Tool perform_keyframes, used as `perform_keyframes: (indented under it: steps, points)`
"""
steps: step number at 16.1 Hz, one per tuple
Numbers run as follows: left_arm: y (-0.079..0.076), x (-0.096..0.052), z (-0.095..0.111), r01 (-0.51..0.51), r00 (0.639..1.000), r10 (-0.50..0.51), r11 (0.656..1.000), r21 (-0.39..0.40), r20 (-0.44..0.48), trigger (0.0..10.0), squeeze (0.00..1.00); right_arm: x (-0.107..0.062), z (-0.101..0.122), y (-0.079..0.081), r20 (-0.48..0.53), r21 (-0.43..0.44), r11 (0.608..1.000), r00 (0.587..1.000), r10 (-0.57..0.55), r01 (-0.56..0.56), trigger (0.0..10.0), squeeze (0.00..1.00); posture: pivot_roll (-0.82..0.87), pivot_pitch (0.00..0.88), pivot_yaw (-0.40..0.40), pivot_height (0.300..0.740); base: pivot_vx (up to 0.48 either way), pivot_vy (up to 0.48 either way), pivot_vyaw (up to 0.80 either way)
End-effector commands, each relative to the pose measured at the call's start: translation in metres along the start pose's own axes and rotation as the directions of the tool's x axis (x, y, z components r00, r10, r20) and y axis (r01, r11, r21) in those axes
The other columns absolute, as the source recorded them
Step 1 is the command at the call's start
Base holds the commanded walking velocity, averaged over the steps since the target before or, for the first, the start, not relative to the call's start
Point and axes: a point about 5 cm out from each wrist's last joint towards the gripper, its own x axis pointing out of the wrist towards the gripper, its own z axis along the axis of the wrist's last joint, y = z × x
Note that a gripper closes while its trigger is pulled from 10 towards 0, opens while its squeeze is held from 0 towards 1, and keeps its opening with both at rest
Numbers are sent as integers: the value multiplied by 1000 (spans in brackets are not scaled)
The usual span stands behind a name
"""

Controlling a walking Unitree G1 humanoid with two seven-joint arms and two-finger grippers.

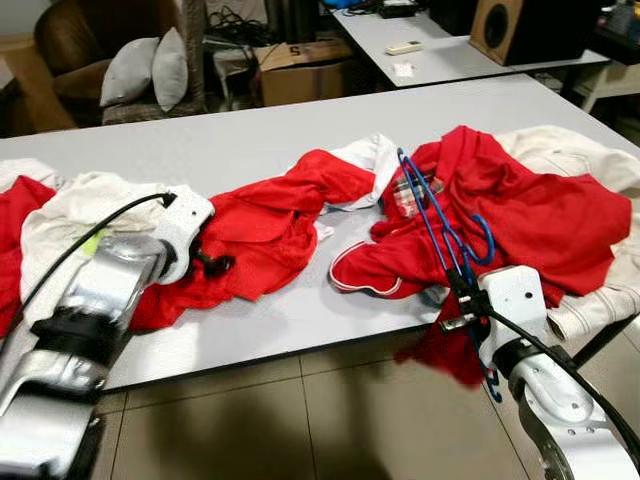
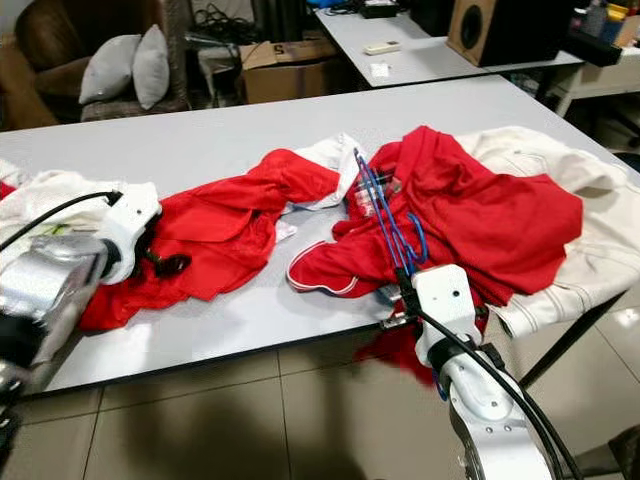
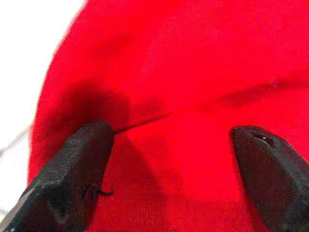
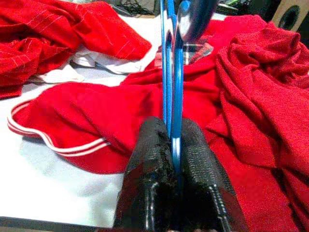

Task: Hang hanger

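right gripper (image 1: 458, 283): jaws pinching thin blue wire hanger (image 1: 432, 222), which we see lying over crumpled red garments (image 1: 520, 215) on the grey bench (image 1: 230, 140) | left gripper (image 1: 215, 264): jaws spread over red cloth (image 1: 255, 235), near white garment (image 1: 70, 205)

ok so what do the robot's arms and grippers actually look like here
Both arms are silver metal with black joint bands, ending in white wrist housings. A black cable loops along each arm to the wrist. The white garment behind the left arm carries a small yellow-green mark. The left gripper and the right gripper each have two long black fingers with textured, rubbery pads.
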Motion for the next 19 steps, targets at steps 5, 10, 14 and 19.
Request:
perform_keyframes:
  steps: [5, 10, 14, 19]
  points:
    - [22, 2, 41, -160, 917, 244, 949, -272, 314, 10000, 0, 2, 1, 1, 11, 4, 1000, 1000, -1, 1, 10000, 0, -128, 0, 78, 740, 0, 0, 0]
    - [17, 15, 57, -72, 893, 290, 848, -525, 345, 10000, 0, 7, 2, 0, 18, 19, 999, 999, -33, 33, 10000, 0, -135, 0, 100, 740, 0, 0, 0]
    - [10, 20, 50, -126, 923, 214, 953, -274, 320, 10000, 0, 5, 1, -2, 21, 19, 998, 998, -54, 54, 10000, 0, -149, 0, 117, 740, 0, 0, 0]
    - [5, -5, 74, 168, 840, -124, 985, -36, 528, 10000, 0, 5, 1, -3, 21, 22, 998, 998, -66, 65, 10000, 0, -141, 0, 115, 740, 0, 0, 0]
